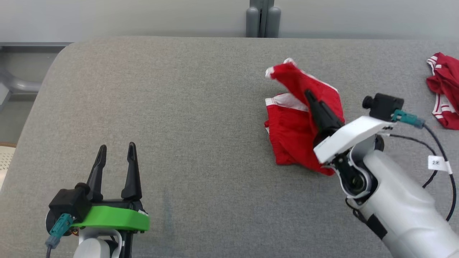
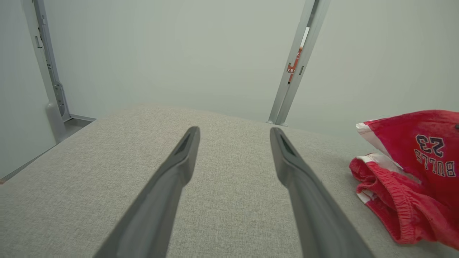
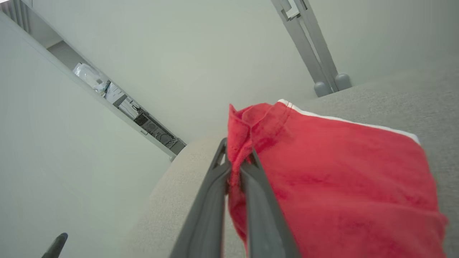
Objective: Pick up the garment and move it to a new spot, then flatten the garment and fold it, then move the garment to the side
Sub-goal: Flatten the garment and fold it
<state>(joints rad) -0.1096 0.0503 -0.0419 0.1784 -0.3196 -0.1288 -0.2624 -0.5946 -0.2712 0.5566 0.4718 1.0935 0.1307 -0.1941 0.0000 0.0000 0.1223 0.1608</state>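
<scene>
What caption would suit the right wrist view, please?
Right gripper pinching a fold of the red garment above the grey table.

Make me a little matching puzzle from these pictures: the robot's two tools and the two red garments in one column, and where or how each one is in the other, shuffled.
Column one:
1. left tool
2. right tool
3. red shorts
4. second red garment

Column two:
A. lying on the table with nothing touching it, far to the robot's right
B. open, over a bare stretch of table
C. shut, pinching red cloth
D. one part raised, the rest lying on the table

Pairs: 1-B, 2-C, 3-D, 4-A.
</scene>
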